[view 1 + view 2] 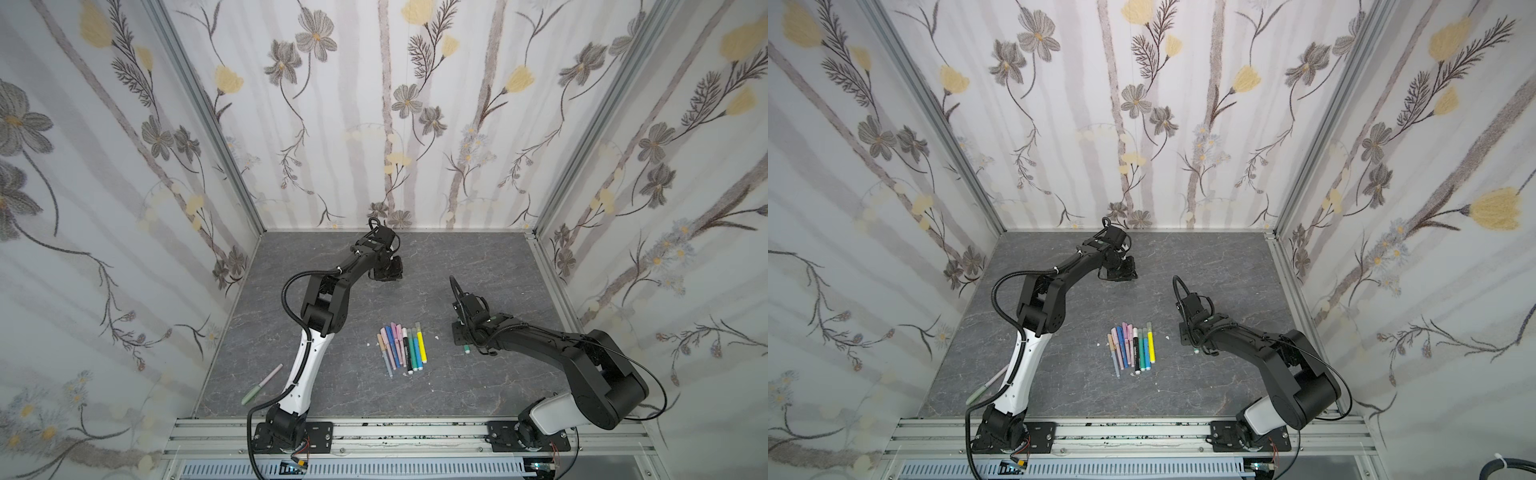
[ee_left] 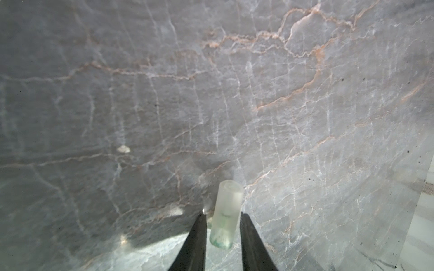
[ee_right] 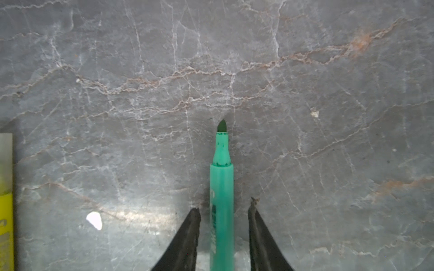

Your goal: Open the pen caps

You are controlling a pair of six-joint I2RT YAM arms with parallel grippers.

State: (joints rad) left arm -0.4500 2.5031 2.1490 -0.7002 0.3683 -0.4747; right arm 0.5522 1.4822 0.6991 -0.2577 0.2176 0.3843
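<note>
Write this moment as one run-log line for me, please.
left gripper: open around frosted cap | right gripper: open around uncapped green pen | pen row: mid-table between the arms

Nine pens (image 1: 406, 349) lie together, plus one sage pen (image 1: 262, 384), one green pen (image 3: 222, 199), one frosted cap (image 2: 226, 215).

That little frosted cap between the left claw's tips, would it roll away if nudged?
Probably, sideways: the frosted cap is a smooth round tube with no clip showing, and the table looks flat. It is likely light and stiff, being small, translucent plastic. The left gripper has its jaws apart on either side of the cap, so they might block it.
</note>
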